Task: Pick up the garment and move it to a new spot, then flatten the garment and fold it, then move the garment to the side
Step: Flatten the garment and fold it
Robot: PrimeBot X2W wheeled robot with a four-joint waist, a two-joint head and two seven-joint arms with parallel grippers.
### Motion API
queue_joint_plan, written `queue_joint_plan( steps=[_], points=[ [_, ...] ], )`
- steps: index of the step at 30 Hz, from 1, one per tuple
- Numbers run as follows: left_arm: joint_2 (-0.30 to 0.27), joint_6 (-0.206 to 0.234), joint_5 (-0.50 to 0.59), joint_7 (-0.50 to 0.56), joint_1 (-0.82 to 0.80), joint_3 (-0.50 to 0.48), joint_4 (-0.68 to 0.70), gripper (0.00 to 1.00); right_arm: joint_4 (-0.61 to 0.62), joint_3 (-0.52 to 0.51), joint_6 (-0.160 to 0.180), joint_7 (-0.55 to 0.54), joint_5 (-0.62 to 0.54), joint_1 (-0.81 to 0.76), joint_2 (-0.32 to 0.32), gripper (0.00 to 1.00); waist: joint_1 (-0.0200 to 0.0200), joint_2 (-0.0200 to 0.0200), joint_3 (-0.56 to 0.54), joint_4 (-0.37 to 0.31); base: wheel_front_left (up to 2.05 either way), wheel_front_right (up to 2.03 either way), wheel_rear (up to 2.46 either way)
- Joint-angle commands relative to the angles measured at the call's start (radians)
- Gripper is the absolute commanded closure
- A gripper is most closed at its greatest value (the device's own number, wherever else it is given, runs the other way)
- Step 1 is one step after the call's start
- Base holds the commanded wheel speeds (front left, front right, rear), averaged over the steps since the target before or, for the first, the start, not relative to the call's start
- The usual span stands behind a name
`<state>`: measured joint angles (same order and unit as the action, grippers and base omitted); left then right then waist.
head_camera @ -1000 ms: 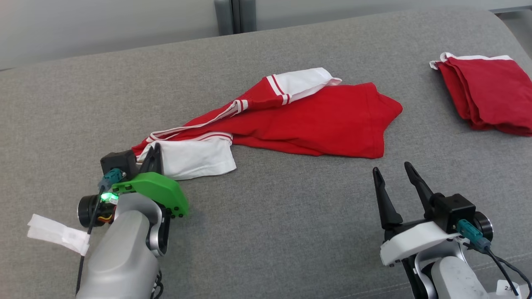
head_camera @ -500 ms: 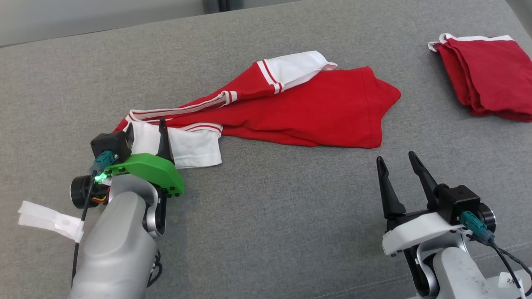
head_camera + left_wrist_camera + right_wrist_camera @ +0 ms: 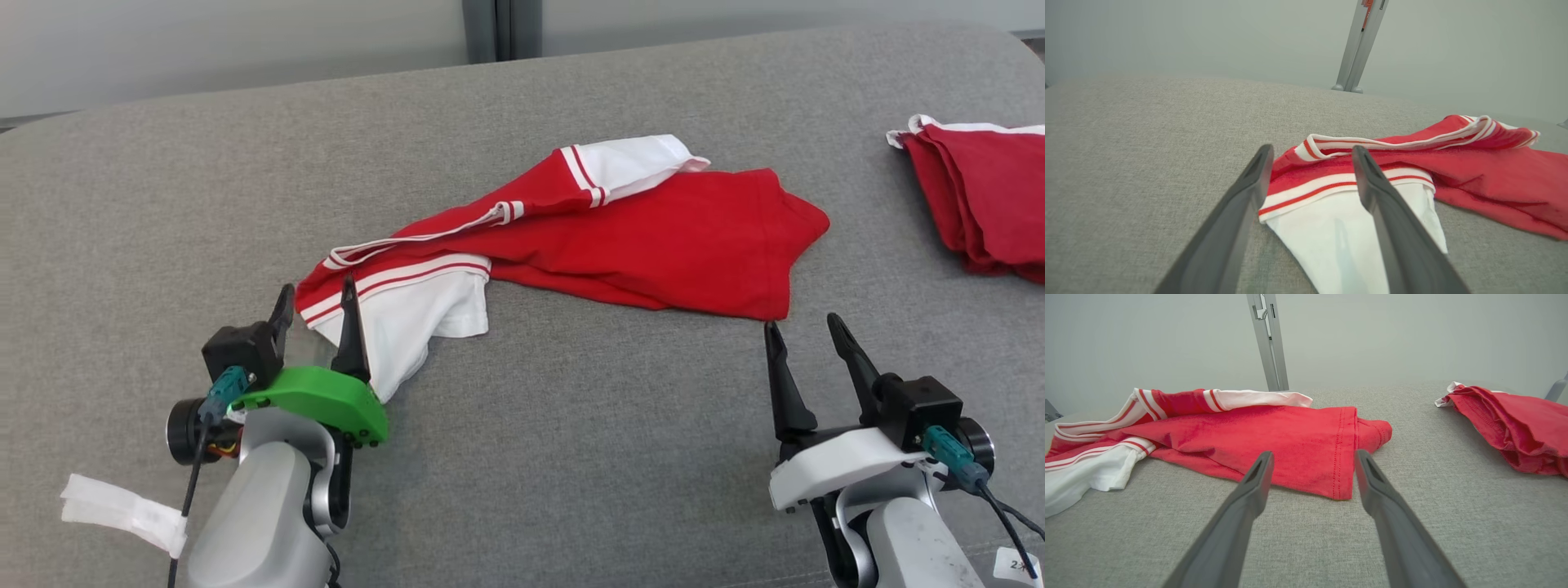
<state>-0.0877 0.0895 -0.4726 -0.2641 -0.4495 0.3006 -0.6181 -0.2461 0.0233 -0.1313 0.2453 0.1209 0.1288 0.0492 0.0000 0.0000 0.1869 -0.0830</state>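
Where the shirt (image 3: 653,237) lies: grey cloth worktop (image 3: 571,457), pale wall (image 3: 204,41) behind.
Far edge: metal post (image 3: 500,28).
Left hand (image 3: 317,284): wide open over white sleeve (image 3: 408,327), empty.
Right hand (image 3: 800,321): wide open, empty.

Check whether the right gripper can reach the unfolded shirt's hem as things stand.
Probably yes: the right gripper is open and aimed at the shirt's hem, with just bare cushion between them.
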Motion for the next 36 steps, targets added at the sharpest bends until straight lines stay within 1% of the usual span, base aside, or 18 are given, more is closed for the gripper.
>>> queue_joint_plan(
  steps=[1,6,11,16,25,36],
  points=[
    [-0.001,0.006,0.011,0.000,0.024,0.000,0.010,0.00,0.000,-0.001,0.001,0.005,-0.004,-0.008,0.002,0.00,0.0000,0.0000,-0.029,0.030,0.00,0.00,0.00],
    [-0.005,-0.037,-0.017,0.000,0.083,0.007,0.016,0.00,0.001,-0.001,0.001,0.003,-0.002,-0.017,0.003,0.00,0.0000,0.0000,-0.039,0.039,0.00,0.00,0.00],
    [0.004,-0.060,-0.008,0.000,0.134,0.003,0.041,0.00,-0.002,0.003,0.001,0.004,0.004,-0.025,0.003,0.00,0.0000,0.0000,-0.057,0.038,0.00,0.00,0.00],
    [0.022,-0.080,0.004,0.000,0.197,-0.010,0.083,0.00,-0.012,-0.015,0.001,0.002,-0.006,-0.046,0.002,0.00,0.0000,0.0000,-0.102,0.042,0.00,0.00,0.00],
    [0.036,-0.071,0.039,0.000,0.314,-0.005,0.176,0.00,-0.005,-0.046,0.001,-0.006,-0.005,-0.094,0.002,0.00,0.0000,0.0000,-0.202,0.075,0.00,0.00,0.00],
    [0.036,-0.050,0.019,0.000,0.344,0.019,0.218,0.00,0.016,-0.044,0.001,-0.019,0.001,-0.105,0.003,0.00,0.0000,0.0000,-0.230,0.090,0.00,0.00,0.00]
  ],
)
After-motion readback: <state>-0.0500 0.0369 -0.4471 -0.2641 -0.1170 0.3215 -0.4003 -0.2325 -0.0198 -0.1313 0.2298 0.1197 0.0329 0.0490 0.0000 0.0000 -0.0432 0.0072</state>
